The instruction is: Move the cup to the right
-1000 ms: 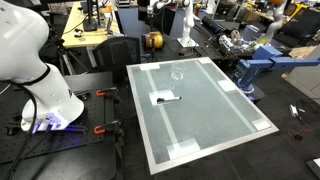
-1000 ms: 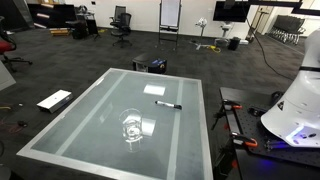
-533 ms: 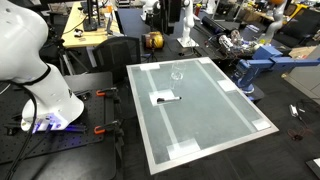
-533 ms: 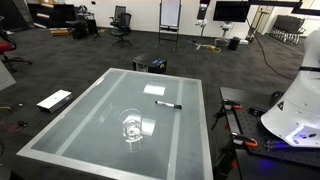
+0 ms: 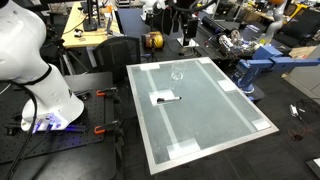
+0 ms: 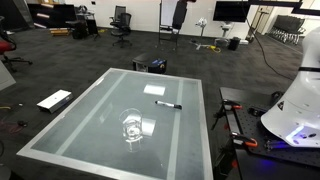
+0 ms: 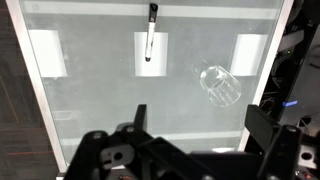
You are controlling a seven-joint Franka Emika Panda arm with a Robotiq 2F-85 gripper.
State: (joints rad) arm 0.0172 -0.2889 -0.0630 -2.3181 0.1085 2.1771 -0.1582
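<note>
Clear cup [image 7: 220,83] stands upright on frosted table [image 7: 100,100], well apart from marker [image 7: 150,32]. Arm raised high, gripper [image 7: 197,122] pointing straight down, hanging on the cup's side of the marker. Fingers [image 7: 137,116] spread wide, gripping nothing.

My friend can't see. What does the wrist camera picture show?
A clear cup sits on a pale table, right of centre, beyond the dark, open end effector at the bottom. A marker lies on a white patch at the top.
</note>
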